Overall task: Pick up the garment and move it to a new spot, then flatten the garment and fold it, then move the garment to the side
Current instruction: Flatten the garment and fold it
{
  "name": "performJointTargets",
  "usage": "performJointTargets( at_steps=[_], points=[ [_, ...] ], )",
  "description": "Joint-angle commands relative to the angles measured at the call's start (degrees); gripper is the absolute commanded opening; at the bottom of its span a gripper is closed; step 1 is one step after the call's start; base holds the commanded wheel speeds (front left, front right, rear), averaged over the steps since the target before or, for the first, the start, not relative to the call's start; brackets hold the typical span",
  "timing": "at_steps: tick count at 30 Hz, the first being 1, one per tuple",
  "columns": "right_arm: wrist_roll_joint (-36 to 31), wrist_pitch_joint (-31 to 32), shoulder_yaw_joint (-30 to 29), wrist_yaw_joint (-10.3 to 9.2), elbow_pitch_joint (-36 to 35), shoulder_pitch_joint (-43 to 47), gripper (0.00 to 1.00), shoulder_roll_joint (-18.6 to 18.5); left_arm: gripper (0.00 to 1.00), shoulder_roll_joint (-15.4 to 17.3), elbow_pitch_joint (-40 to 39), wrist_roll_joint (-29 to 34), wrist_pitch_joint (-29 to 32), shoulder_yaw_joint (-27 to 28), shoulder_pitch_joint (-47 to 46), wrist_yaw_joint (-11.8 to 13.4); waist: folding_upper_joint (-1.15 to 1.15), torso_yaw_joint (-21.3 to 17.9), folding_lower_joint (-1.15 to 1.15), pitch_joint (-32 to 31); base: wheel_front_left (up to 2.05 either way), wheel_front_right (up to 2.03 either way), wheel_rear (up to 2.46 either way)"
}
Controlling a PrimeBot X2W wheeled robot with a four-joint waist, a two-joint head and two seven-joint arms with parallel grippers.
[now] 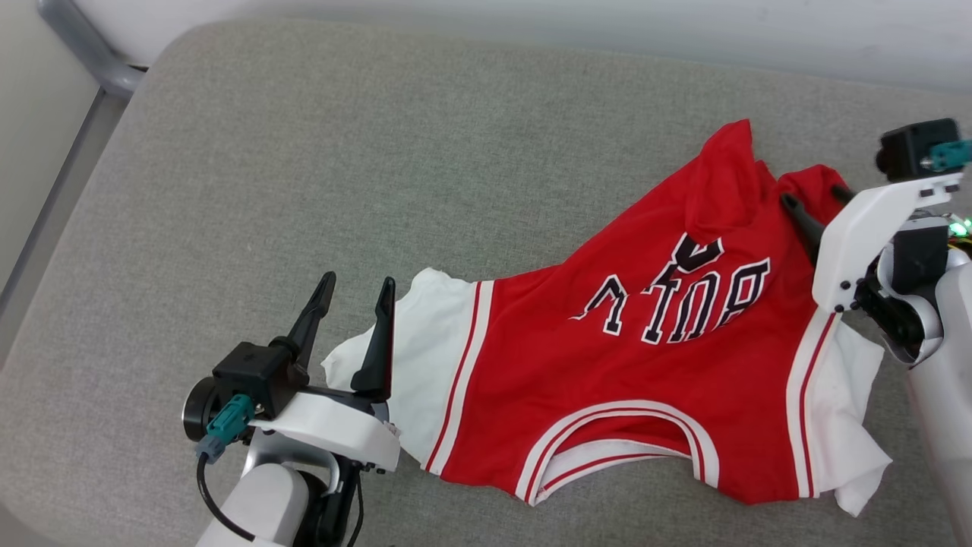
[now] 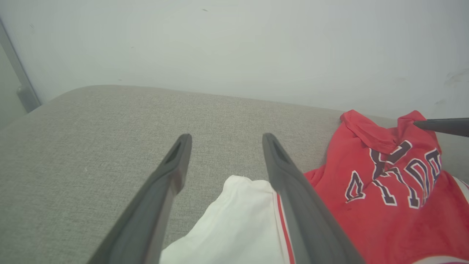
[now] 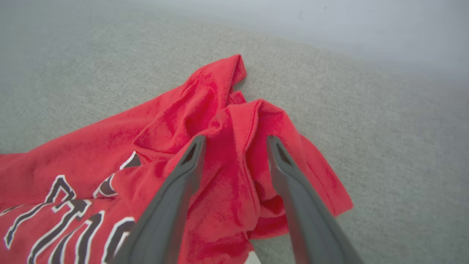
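Lower left: spread left claw (image 1: 358,281) by shirt (image 1: 645,365) sleeve; shirt rumpled centre-right on cushion (image 1: 304,152). Upper right: right claw (image 1: 812,195) spread astride bunched fold. Pinch deep, pull outward, flatten.

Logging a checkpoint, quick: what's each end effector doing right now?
Left end effector: open, empty, by the shirt's white sleeve.
Right end effector: open, over bunched red fabric, gripping nothing.

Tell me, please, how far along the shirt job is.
Done: the shirt lies face up on the cushion, mostly spread. In hand: flattening; the open right tool straddles the bunched hem, and the open left tool is over a white sleeve. Left: folding and moving aside.
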Motion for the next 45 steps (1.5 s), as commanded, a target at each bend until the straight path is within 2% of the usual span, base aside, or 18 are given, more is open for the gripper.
performJointTargets(
  at_steps=[1, 6, 10, 14, 18, 29, 35, 41, 45],
  points=[
    [0.4, -2.5, -0.5, -0.05, 0.1, 0.7, 1.00, 0.3, 1.00, 0.1, 0.2, 0.5, -0.4, 0.2, 0.0, 0.0, 0.00, -0.3, -0.01, -0.5, 0.00, 0.00, 0.00],
    [-1.0, -17.9, -1.9, -0.04, -1.2, 4.0, 1.00, 1.6, 1.00, 0.8, 1.0, 1.0, -0.4, 0.2, 0.8, 0.4, 0.00, -1.8, -0.01, -3.1, 0.00, 0.00, 0.00],
    [-1.9, -26.2, -2.8, -0.04, -3.0, 7.5, 1.00, 2.0, 1.00, 1.3, 1.1, 1.1, 0.0, 0.2, 2.0, 0.9, 0.00, -3.3, -0.01, -5.7, 0.00, 0.00, 0.00],
    [-2.8, -30.8, -4.3, -0.04, -5.9, 12.6, 1.00, 3.2, 1.00, 1.9, 0.9, 1.2, 0.6, 0.4, 3.4, 1.9, 0.00, -4.8, -0.01, -8.5, 0.00, 0.00, 0.00],
    [-3.6, -32.0, -6.1, -0.04, -10.1, 18.7, 1.00, 4.4, 1.00, 2.7, 0.3, 1.1, 0.8, 0.8, 5.4, 3.0, 0.00, -6.2, -0.01, -11.0, 0.00, 0.00, 0.00],
    [-5.8, -26.5, -11.6, -0.04, -25.3, 36.3, 1.00, 10.2, 1.00, 4.7, -1.4, 1.1, 1.5, 1.7, 8.2, 4.6, 0.00, -9.1, -0.01, -13.7, 0.00, 0.00, 0.00],
    [-5.8, -20.3, -14.2, -0.04, -29.7, 42.1, 1.00, 12.2, 1.00, 5.3, -2.6, 0.8, 2.0, 2.2, 8.9, 5.5, 0.00, -10.6, -0.01, -13.8, 0.00, 0.00, 0.00],
    [-3.5, -8.7, -17.0, -0.04, -29.4, 43.5, 1.00, 12.8, 1.00, 5.6, -3.5, 0.6, 2.4, 2.3, 8.4, 5.8, 0.00, -11.1, -0.01, -12.7, 0.00, 0.00, 0.00],
    [-2.5, 1.7, -18.3, -0.04, -28.1, 40.4, 1.00, 11.3, 1.00, 5.5, -3.9, 0.5, 2.2, 2.3, 7.4, 5.6, 0.00, -10.7, -0.01, -11.0, 0.00, 0.00, 0.00]
  ],
)
